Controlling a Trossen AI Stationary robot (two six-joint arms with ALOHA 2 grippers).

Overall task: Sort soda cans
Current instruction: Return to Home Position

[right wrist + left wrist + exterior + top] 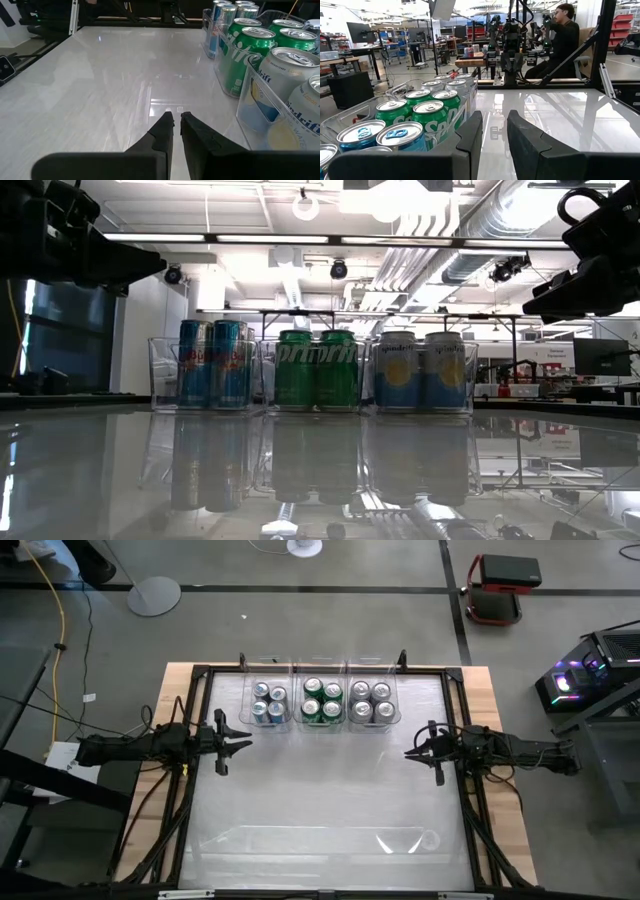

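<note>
Three clear bins stand side by side at the table's far edge. Blue cans (268,702) fill the left bin, green cans (322,700) the middle one, silver-grey cans (371,700) the right one. All stand upright on the bin floors, as the low view shows for blue (212,365), green (317,368) and silver-grey (424,370). My left gripper (243,737) hovers mostly shut near the blue bin's near left corner, with the cans (427,117) beside it. My right gripper (410,753) hangs shut to the near right of the silver-grey bin (280,95).
A black frame rail (190,780) runs round the glossy white table top. A wide stretch of bare top (325,790) lies between the two arms and the near edge. A person (565,35) sits at another station beyond the table's right side.
</note>
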